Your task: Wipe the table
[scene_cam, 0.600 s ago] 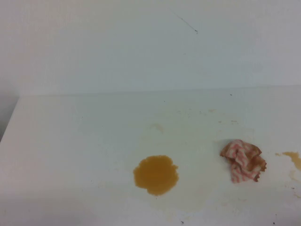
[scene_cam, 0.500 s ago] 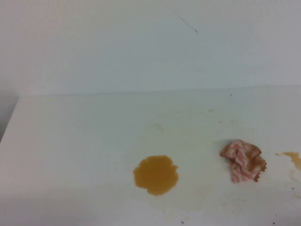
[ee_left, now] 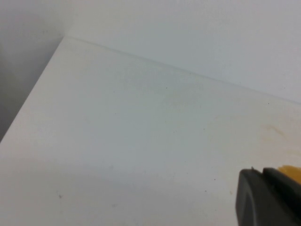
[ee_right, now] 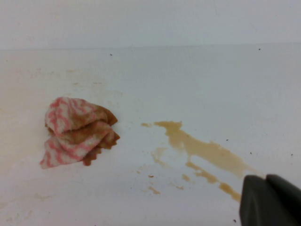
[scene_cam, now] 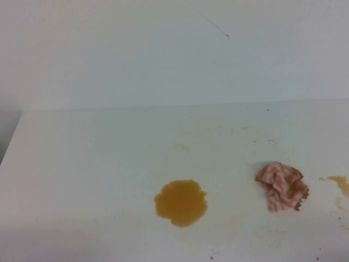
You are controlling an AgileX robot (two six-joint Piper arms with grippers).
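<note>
A round brown puddle (scene_cam: 180, 202) lies on the white table (scene_cam: 82, 164) near its front middle. To its right rests a crumpled pink-and-white cloth (scene_cam: 282, 186), stained brown, lying free with nothing touching it. The right wrist view shows that cloth (ee_right: 77, 132) apart from my right gripper (ee_right: 265, 178), whose dark fingers are pressed together and empty, just above a brown smear (ee_right: 202, 148). My left gripper (ee_left: 262, 172) hovers over bare table on the left side, fingers together and empty. Neither arm appears in the high view.
A brown smear (scene_cam: 340, 184) streaks the table at the far right edge of the high view. Faint dried marks (scene_cam: 182, 147) dot the surface behind the puddle. A white wall (scene_cam: 163, 54) rises at the table's back edge, and the table's left edge (ee_left: 33, 94) drops off.
</note>
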